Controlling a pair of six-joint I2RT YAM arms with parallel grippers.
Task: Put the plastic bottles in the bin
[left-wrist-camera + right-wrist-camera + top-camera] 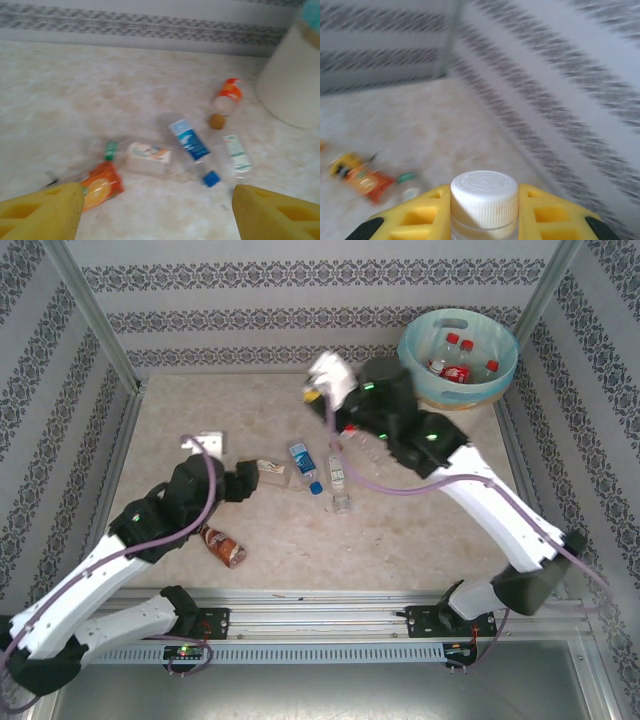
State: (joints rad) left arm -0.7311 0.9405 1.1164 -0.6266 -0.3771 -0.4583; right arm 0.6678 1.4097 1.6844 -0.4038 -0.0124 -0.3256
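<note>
White-capped bottle (484, 197) was clamped at neck between right gripper (484, 215) jaws, raised over far table, just left of bin (510, 360). Bin sat far right, red-capped bottles (460, 370) inside. Judged best: carry right, clear rim, release above opening. Left gripper (157, 212) gaped wide, empty, near blue-labelled bottle (190, 142) loose on marbled table (420, 530). Patterned wallpaper (300, 280) all round.

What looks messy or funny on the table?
Nothing looks spilled or broken, but plastic bottles lie tipped over and scattered across the table: a blue-labelled bottle, an orange-labelled bottle and a brown bottle beside the left arm. Others sit in the bin.
</note>
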